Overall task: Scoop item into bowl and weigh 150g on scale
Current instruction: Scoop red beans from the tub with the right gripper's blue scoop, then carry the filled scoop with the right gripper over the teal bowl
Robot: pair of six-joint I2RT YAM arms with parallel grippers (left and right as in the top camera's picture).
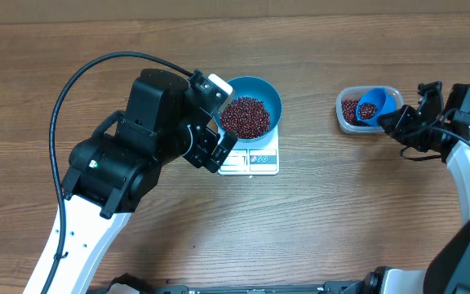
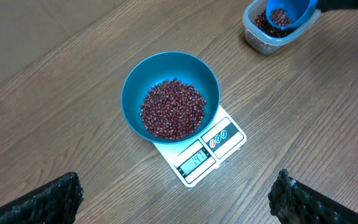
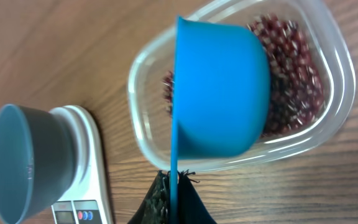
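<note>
Overhead: glossy dark red-brown beans heap in the blue bowl on the scale, at 3 o'clock from the wide-open left gripper.
Left wrist: the scale's display is lit.
Right wrist: the right gripper pinches the scoop handle above the tub.

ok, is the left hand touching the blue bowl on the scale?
Apart. Left wrist view: the open left hand hangs above, its fingers at the frame's bottom corners, bare table between them and the bowl.
</note>
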